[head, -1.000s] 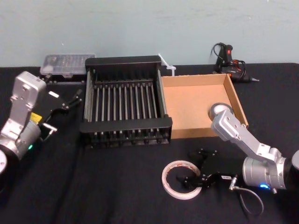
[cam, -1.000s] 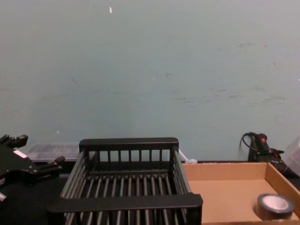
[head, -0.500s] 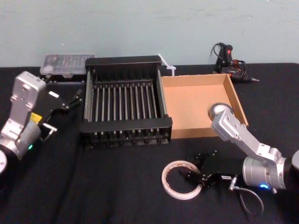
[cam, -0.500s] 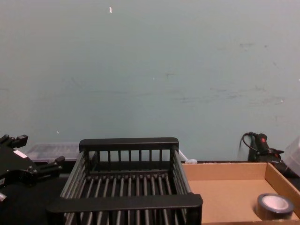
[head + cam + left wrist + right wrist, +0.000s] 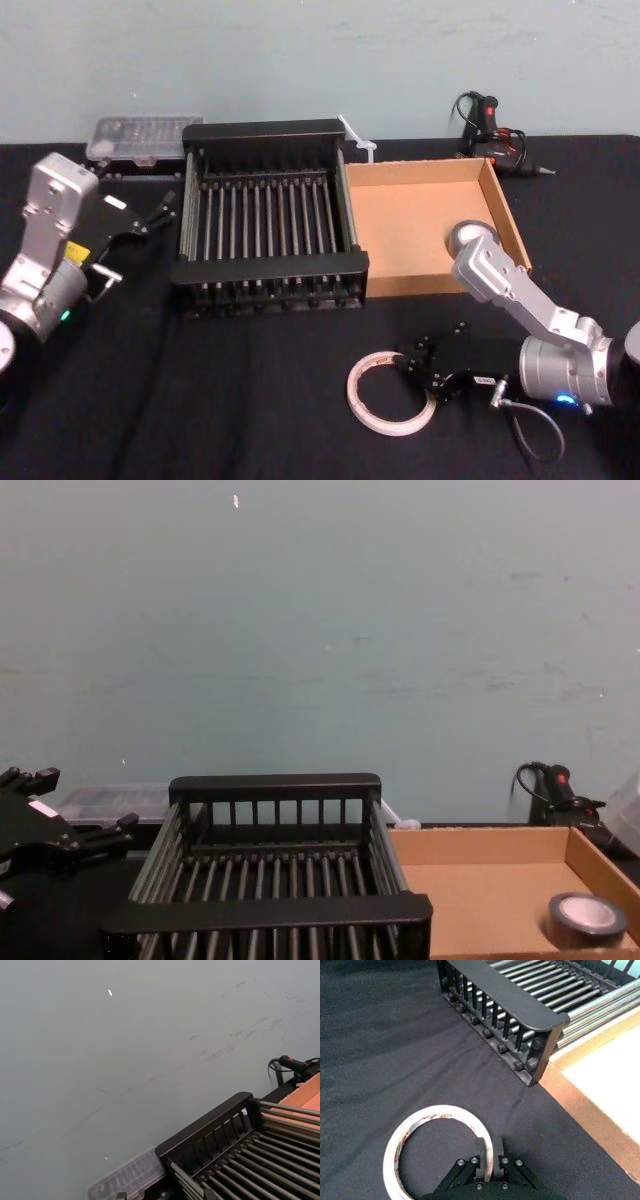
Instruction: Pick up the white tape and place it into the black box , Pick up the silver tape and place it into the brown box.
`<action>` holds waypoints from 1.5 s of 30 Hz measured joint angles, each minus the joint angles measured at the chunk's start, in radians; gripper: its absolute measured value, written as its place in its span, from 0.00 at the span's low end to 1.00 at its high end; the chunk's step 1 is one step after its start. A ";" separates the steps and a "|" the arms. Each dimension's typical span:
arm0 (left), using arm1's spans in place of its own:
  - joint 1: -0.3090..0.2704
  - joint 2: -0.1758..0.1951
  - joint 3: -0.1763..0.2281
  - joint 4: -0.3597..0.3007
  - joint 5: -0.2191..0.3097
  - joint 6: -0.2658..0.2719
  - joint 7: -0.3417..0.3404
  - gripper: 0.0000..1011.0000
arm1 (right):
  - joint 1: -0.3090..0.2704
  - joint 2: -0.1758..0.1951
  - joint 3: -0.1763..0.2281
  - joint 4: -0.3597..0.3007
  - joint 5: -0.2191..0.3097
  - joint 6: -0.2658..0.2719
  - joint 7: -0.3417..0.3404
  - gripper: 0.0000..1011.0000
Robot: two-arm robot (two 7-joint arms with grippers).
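Well, silver tape [image 5: 585,920] sat in the brown box [image 5: 480,842], half done; right gripper [image 5: 489,1159] pinched the white tape [image 5: 437,1109], 5 o'clock of the black box [image 5: 270,268]; left gripper [image 5: 138,235] idled open at its 9 o'clock

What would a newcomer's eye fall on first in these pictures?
The right gripper, its fingers pinching the wall of the white tape on the black cloth before the brown box. Then the silver tape lying in the brown box, and the left gripper hanging open left of the black box.
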 joint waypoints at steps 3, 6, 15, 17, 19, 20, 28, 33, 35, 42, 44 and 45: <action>0.000 0.000 0.000 0.000 0.000 0.000 0.000 0.99 | 0.000 0.000 0.000 0.000 0.000 0.000 0.000 0.10; 0.000 0.000 0.000 0.000 0.000 0.000 0.000 0.99 | 0.000 0.000 0.000 0.000 0.000 0.000 0.000 0.10; 0.000 0.000 0.000 0.000 0.000 0.000 0.000 0.99 | -0.004 0.008 0.004 -0.007 0.004 -0.016 0.003 0.10; 0.000 0.000 0.000 0.000 0.000 0.000 0.000 0.99 | -0.007 0.010 0.011 -0.011 0.011 -0.019 0.003 0.10; 0.000 0.000 0.000 0.000 0.000 0.000 0.000 0.99 | -0.010 0.014 0.020 -0.018 0.021 -0.019 0.001 0.10; 0.000 0.000 0.000 0.000 0.000 0.000 0.000 0.99 | -0.012 0.015 0.025 -0.022 0.025 -0.018 -0.001 0.10; 0.000 0.000 0.000 0.000 0.000 0.000 0.000 0.99 | -0.029 0.038 0.078 -0.066 0.060 -0.015 -0.038 0.10; 0.000 0.000 0.000 0.000 0.000 0.000 0.000 0.99 | -0.034 0.053 0.112 -0.087 0.072 -0.014 -0.063 0.10; 0.000 0.000 0.000 0.000 0.000 0.000 0.000 0.99 | -0.036 0.059 0.133 -0.095 0.079 -0.013 -0.078 0.10; 0.000 0.000 0.000 0.000 0.000 0.000 0.000 0.99 | -0.013 0.050 0.180 -0.094 0.096 0.015 -0.120 0.10; 0.000 0.000 0.000 0.000 0.000 0.000 0.000 0.99 | -0.003 0.045 0.184 -0.089 0.097 0.021 -0.126 0.10; 0.000 0.000 0.000 0.000 0.000 0.000 0.000 0.99 | 0.009 0.038 0.185 -0.083 0.097 0.027 -0.131 0.10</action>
